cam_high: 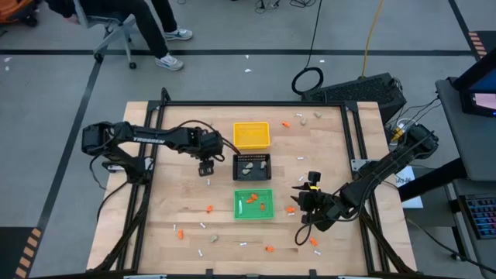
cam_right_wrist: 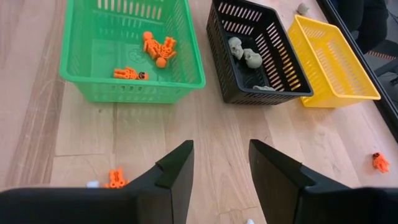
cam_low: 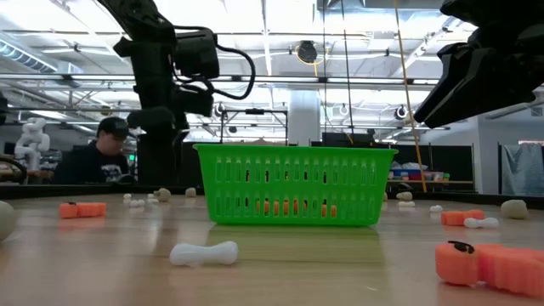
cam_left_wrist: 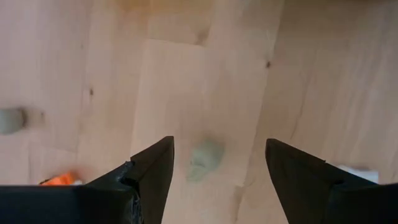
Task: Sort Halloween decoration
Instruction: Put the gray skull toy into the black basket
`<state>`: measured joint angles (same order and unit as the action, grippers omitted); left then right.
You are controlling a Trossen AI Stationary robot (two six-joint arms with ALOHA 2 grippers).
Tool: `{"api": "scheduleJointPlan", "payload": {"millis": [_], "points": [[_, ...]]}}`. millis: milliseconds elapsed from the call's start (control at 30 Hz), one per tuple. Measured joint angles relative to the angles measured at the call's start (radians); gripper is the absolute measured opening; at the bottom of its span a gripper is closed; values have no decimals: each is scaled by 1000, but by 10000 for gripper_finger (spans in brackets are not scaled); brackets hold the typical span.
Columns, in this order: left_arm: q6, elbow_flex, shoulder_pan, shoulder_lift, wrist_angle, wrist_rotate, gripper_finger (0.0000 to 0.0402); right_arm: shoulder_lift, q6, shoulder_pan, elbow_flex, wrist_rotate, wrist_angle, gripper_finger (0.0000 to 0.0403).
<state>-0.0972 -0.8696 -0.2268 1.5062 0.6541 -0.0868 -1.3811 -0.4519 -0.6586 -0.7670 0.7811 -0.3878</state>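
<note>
- My left gripper (cam_left_wrist: pixel 217 171) hangs wide open and empty over a beige-grey lump (cam_left_wrist: pixel 206 158) on the bench (cam_high: pixel 178 194), left of centre in the high view.
- I'd drop straight down, centring it between the fingers.
- The lump's long axis runs roughly up-down in the left wrist frame.
- My right gripper (cam_right_wrist: pixel 221 165), part open and empty, waits lower right.

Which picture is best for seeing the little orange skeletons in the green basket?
The right wrist view: it looks down into the green basket, so the orange skeletons show clearly. The high view shows only orange specks. The low view glimpses orange through the slats. The left wrist view misses the basket entirely.
</note>
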Motion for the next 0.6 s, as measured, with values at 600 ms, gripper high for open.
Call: {"api": "scheduleJointPlan", "payload": {"millis": [600], "points": [[-105,35,-83,13,-20,77,248,0,1,0,0,-25,2,139]]}}
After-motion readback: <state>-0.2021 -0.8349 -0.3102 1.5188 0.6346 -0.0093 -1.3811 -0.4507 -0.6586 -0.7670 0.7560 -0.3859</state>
